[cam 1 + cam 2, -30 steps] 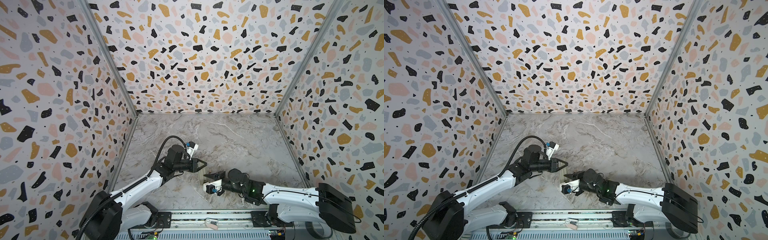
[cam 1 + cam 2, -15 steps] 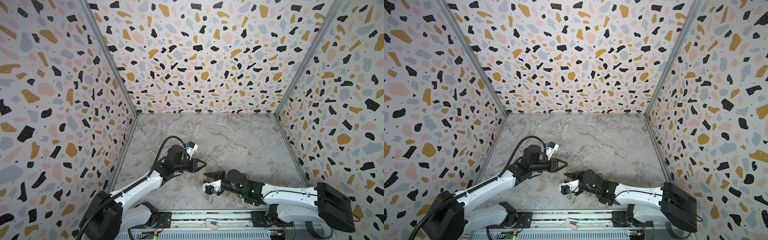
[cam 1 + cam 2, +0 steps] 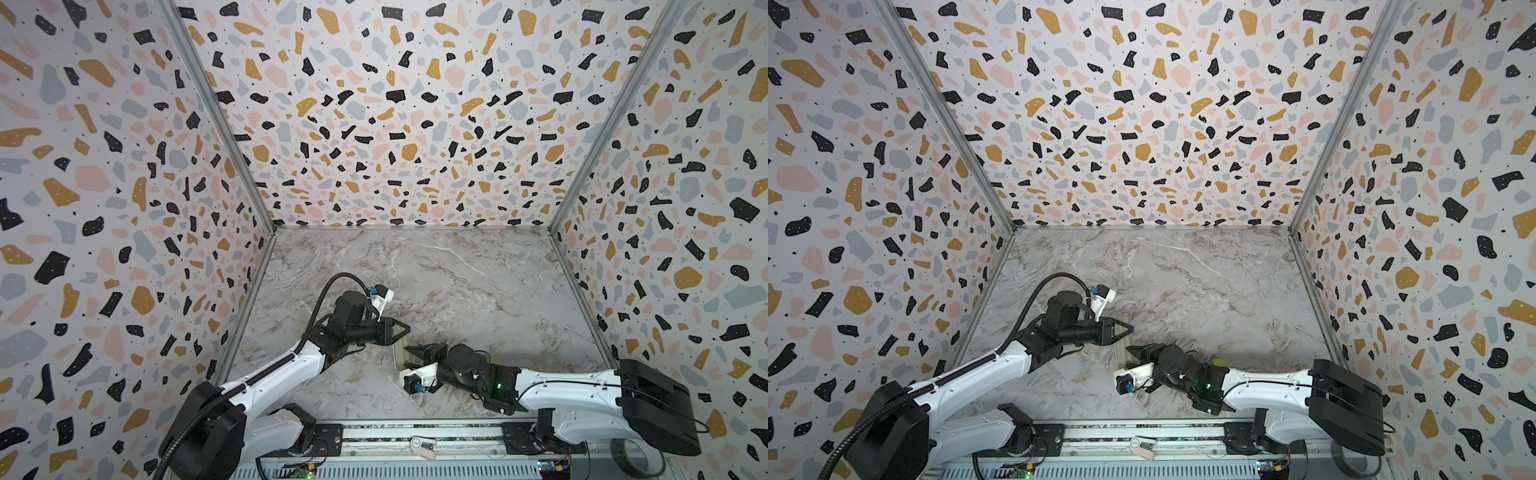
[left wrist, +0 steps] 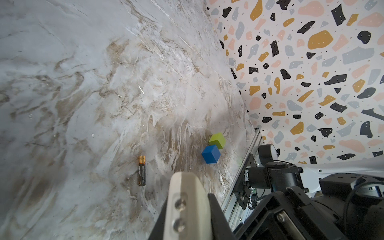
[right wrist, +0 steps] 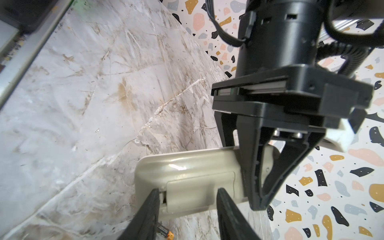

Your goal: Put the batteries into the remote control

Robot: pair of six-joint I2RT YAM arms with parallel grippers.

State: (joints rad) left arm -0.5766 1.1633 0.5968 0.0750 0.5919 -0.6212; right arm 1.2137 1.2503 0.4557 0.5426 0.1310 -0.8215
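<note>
Remote (image 5: pixel 182 166) between left tool (image 3: pixel 406 331), right tool (image 5: pixel 188 193)

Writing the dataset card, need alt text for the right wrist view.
The back of a pale remote, battery cover on, sits close to the camera, with the right gripper open and its two dark fingers straddling the cover. The left gripper pinches the remote's other end. A battery lies on the marble table.
</note>
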